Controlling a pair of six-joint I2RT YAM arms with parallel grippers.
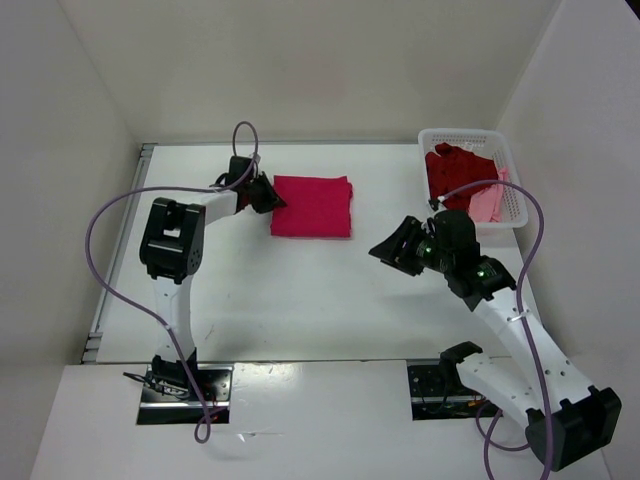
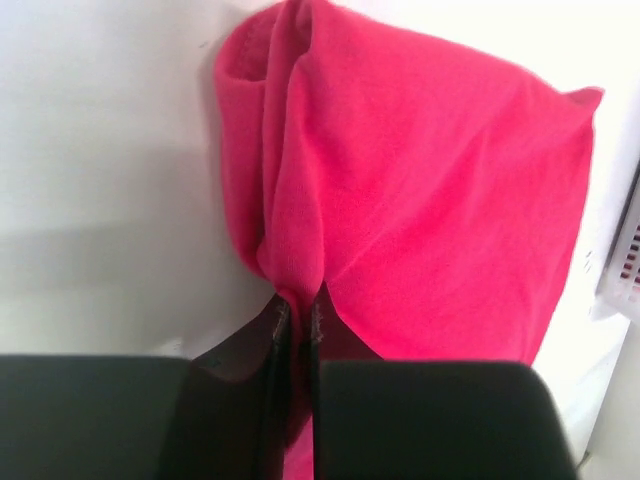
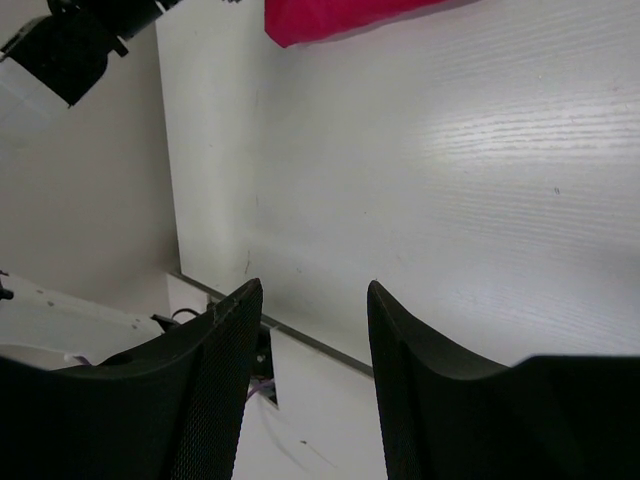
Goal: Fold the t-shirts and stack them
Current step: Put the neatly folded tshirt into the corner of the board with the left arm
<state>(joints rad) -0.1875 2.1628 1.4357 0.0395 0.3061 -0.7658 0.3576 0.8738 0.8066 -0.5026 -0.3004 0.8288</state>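
The crimson-magenta t-shirt [image 1: 313, 205] lies folded into a rectangle at the back middle of the table. My left gripper [image 1: 268, 193] is at its left edge, shut on a pinch of the cloth; in the left wrist view the shirt [image 2: 430, 190] bunches up from the closed jaws [image 2: 298, 308]. My right gripper [image 1: 392, 248] is open and empty, raised over the bare table to the right of the shirt. A corner of the shirt shows in the right wrist view [image 3: 330, 18]. The darker red shirt [image 1: 456, 172] and the light pink shirt [image 1: 487, 204] lie crumpled in the basket.
The white perforated basket [image 1: 512, 170] stands at the back right by the wall. White walls close the table on three sides. The table's near edge and mount plates show in the right wrist view [image 3: 300, 340].
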